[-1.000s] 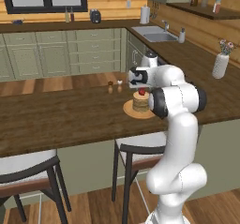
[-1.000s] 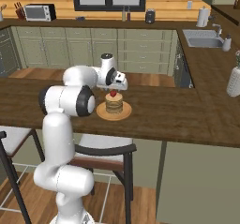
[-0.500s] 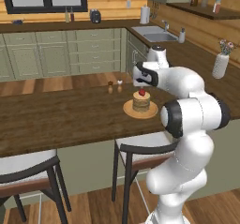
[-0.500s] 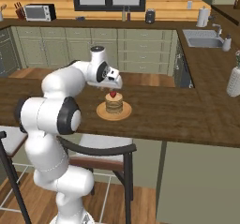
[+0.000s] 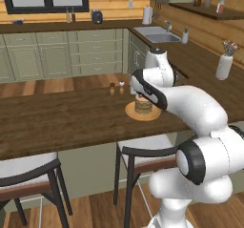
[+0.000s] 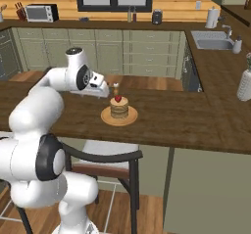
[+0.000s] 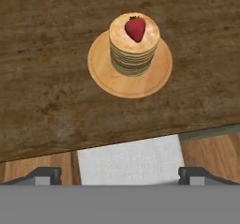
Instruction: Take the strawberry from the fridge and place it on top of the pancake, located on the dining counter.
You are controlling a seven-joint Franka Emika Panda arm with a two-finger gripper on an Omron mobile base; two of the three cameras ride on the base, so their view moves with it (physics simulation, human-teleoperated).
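The strawberry (image 7: 135,28) lies on top of the pancake (image 7: 133,49), a small stack on an orange-tan plate (image 7: 101,73) on the dining counter (image 7: 42,87). From the right base view the strawberry (image 6: 117,99) sits free on the pancake (image 6: 119,109). My gripper (image 6: 102,91) hangs open above and just to the stool side of the stack, touching nothing. In the hand view the gripper (image 7: 119,175) has its fingertips (image 7: 44,174) spread wide with nothing between them. In the left base view my arm covers the top of the pancake (image 5: 143,107). The fridge is out of view.
Two small shakers (image 5: 116,85) stand on the dining counter (image 5: 62,117) just behind the plate (image 5: 143,115). White-cushioned stools (image 5: 143,148) sit under the near edge. A white vase (image 6: 243,83) stands at the right, and a sink (image 6: 213,43) is on the wall counter.
My hand has risen and drawn back from the pancake toward the stool side, and the arm's elbow has swung round. The strawberry has stayed on the stack. The jaws have stayed open.
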